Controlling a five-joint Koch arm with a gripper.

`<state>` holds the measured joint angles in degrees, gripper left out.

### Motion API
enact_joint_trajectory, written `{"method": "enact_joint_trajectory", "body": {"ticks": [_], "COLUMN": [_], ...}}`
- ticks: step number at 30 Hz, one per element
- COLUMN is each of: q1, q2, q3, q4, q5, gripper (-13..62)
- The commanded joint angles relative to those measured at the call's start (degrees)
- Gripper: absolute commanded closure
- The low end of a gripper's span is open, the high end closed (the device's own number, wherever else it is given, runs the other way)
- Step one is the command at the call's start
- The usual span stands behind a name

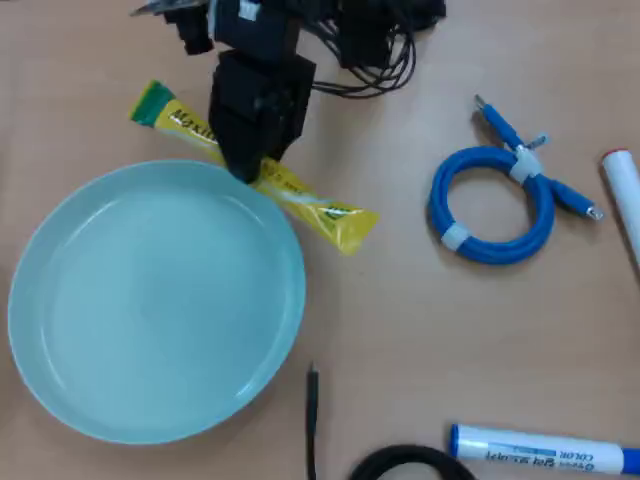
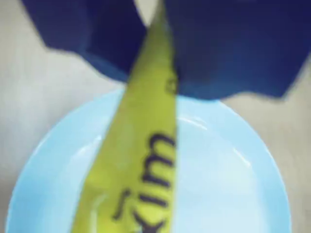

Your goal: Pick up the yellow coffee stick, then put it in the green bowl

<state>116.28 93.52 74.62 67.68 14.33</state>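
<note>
The yellow coffee stick (image 1: pixel 322 211) runs slantwise from the upper left, where its green end shows, to the lower right, just past the far rim of the green bowl (image 1: pixel 150 300). My black gripper (image 1: pixel 245 165) sits over the stick's middle, right at the bowl's rim. In the wrist view the two dark jaws of the gripper (image 2: pixel 153 53) are shut on the coffee stick (image 2: pixel 141 160). The stick stretches down the picture over the bowl (image 2: pixel 233 184), with part of its dark lettering visible. The bowl holds nothing.
A coiled blue cable (image 1: pixel 490 205) lies to the right, with a white cylinder (image 1: pixel 625 190) at the right edge. A white-and-blue marker (image 1: pixel 545 448) lies at the bottom right beside a black cable (image 1: pixel 312 420). The arm's black wires (image 1: pixel 370 45) bunch at the top.
</note>
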Motion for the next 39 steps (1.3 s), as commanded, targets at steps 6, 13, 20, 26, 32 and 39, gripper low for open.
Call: {"method": "enact_joint_trajectory", "body": {"ticks": [6, 13, 20, 26, 32, 39], "q1": [3.8, 4.7, 6.2, 7.6, 8.3, 8.3], "q2": [-4.8, -9.4, -15.4, -20.0, -26.5, -31.6], "q3": [-3.2, -3.4, -8.3, -11.2, -11.9, -12.0], "q4": [-8.6, -11.6, -14.8, -15.9, -21.2, -25.8], "q5": [-0.5, -0.5, -0.5, -0.2, -0.1, -0.2], "gripper": [55.5, 55.6, 55.6, 55.6, 55.7, 55.6]}}
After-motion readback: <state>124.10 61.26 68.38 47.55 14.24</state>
